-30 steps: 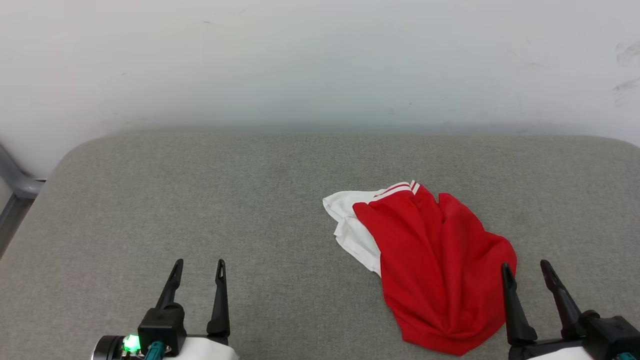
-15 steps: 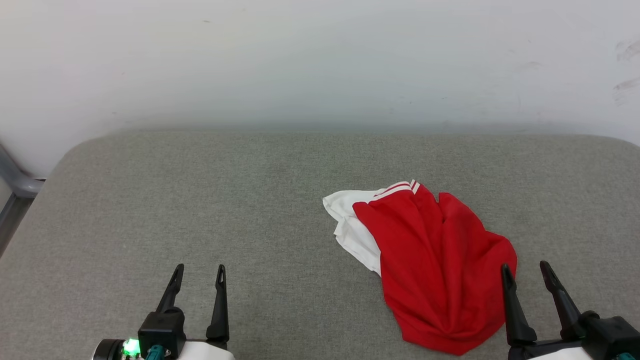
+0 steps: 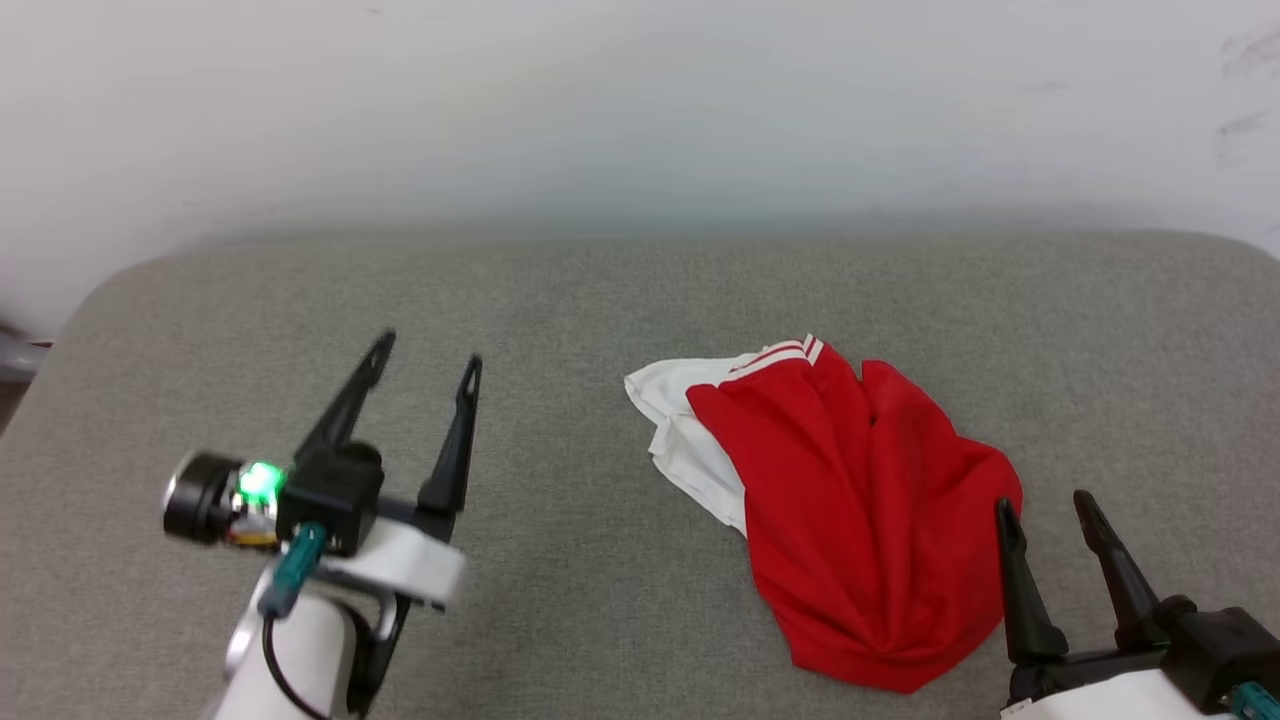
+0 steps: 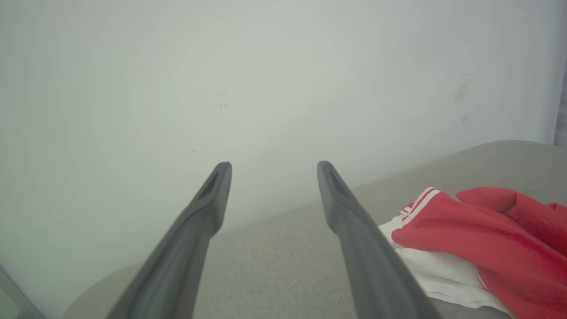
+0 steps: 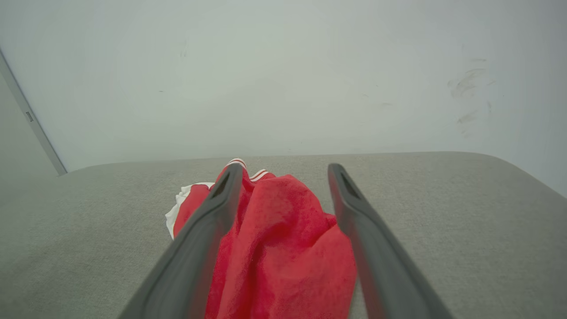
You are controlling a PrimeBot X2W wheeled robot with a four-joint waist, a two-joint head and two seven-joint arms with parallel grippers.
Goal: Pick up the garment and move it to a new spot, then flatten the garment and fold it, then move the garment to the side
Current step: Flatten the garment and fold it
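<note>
- Lying crumpled on the grey bench (image 3: 560, 300), right of centre: the garment (image 3: 860, 520).
- Well apart, the left tool (image 3: 428, 350) gapes wide, empty.
- Just beside its right edge, the right tool (image 3: 1040, 500), also wide, empty.

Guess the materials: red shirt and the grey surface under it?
The garment: soft matte knit, probably cotton or polyester jersey; it slumps in loose folds. The grey surface: matte woven fabric over padding, seemingly; fine speckled weave, rounded corners.

Grey fabric surface (image 3: 600, 300), rounded corners; scuffed white wall (image 3: 640, 100) behind; metal bar (image 3: 15, 355) at left.
</note>
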